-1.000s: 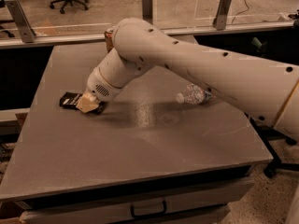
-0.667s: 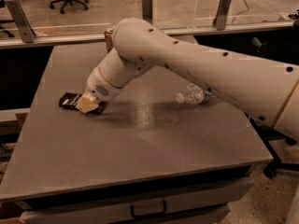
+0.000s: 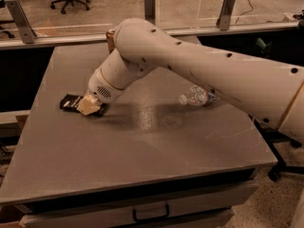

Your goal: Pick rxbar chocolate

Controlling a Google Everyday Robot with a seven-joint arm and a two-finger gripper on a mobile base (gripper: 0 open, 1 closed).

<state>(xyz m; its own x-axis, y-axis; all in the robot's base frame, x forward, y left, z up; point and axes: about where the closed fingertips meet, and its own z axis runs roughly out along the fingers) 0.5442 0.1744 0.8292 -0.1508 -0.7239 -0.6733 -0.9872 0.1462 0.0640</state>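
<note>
Well apart from the water bottle (image 3: 194,97), the hand (image 3: 89,105) rests on the rxbar chocolate (image 3: 70,101) lying on the table (image 3: 142,151); its grip I cannot tell. Grasping step, I judge; next needs firm closing, then lifting.

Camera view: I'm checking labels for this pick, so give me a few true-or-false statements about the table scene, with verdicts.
1. The gripper is down at the rxbar chocolate. True.
2. The water bottle stands upright. False: it lies on its side.
3. The rxbar chocolate lies left of the water bottle in this view. True.
4. The can lies beside the water bottle. False: it is at the far side of the table, mostly hidden behind the arm.
</note>
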